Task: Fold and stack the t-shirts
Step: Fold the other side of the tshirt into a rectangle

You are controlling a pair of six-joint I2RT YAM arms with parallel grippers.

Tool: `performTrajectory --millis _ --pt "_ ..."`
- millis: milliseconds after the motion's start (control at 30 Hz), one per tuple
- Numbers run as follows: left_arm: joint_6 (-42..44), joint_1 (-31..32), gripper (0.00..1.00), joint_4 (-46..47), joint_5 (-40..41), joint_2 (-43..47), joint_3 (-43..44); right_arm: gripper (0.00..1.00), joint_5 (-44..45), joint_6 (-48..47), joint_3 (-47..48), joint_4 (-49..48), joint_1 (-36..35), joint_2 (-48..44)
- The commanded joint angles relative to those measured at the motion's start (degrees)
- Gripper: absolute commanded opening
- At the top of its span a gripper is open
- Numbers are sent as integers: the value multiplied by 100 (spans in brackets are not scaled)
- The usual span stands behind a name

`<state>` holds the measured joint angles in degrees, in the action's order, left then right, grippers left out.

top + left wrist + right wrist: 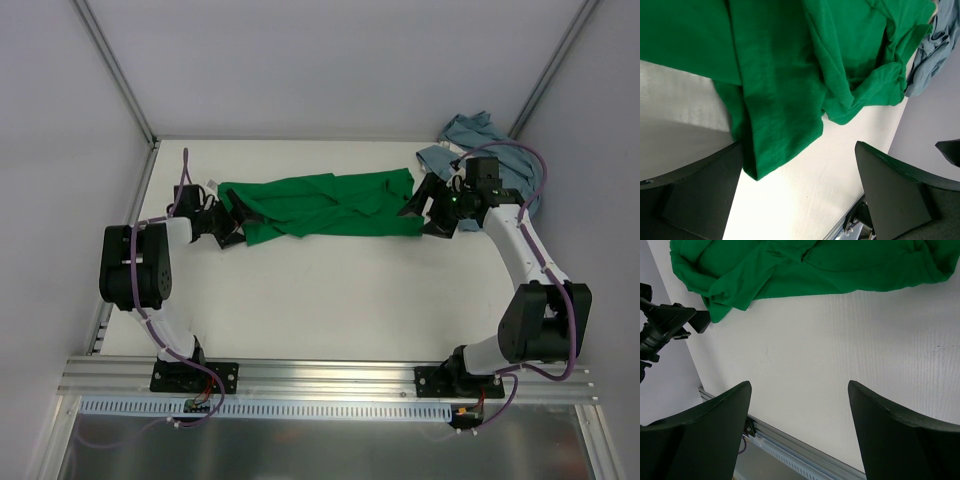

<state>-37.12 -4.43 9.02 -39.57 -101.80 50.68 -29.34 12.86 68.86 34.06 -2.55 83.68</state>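
Crumpled bright green cloth t-shirt [320, 205] sprawls mid white table [330, 300], dusty blue-grey t-shirt [468, 133] bunched far right. Left gripper [233, 222] and right gripper [420, 212] flank the green one, both gaping wide, holding nothing.

A white tabletop [330, 300] is closed in by pale grey walls [330, 60] at the back and sides. A ribbed aluminium rail [330, 375] runs along its near edge, beside a white slotted strip [330, 408].

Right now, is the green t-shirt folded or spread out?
Not folded: the green t-shirt lies in a long rumpled band across the table, creased and bunched at both ends.
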Motion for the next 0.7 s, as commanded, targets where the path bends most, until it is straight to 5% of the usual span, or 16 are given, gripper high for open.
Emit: performTrajectory --millis 0,300,333,400,433,467,667 --pt "-93 91 94 65 -156 99 197 83 25 23 -4 -14 -27 -80" --pt "-128 231 88 -14 -121 134 303 82 25 6 -74 -40 -27 -80" --pt "-128 240 82 3 -164 125 311 82 34 -3 -75 -40 -27 -80" --pt "-146 276 40 4 -182 73 329 82 51 -21 -83 -5 -18 -71" --pt "-155 284 8 -40 -165 55 346 82 60 -21 -92 -14 -27 -80" --pt "-146 293 0 -40 -139 46 329 82 69 -29 -92 -5 -18 -80" --pt "38 311 0 -251 -16 151 346 82 87 -56 -83 56 0 -45"
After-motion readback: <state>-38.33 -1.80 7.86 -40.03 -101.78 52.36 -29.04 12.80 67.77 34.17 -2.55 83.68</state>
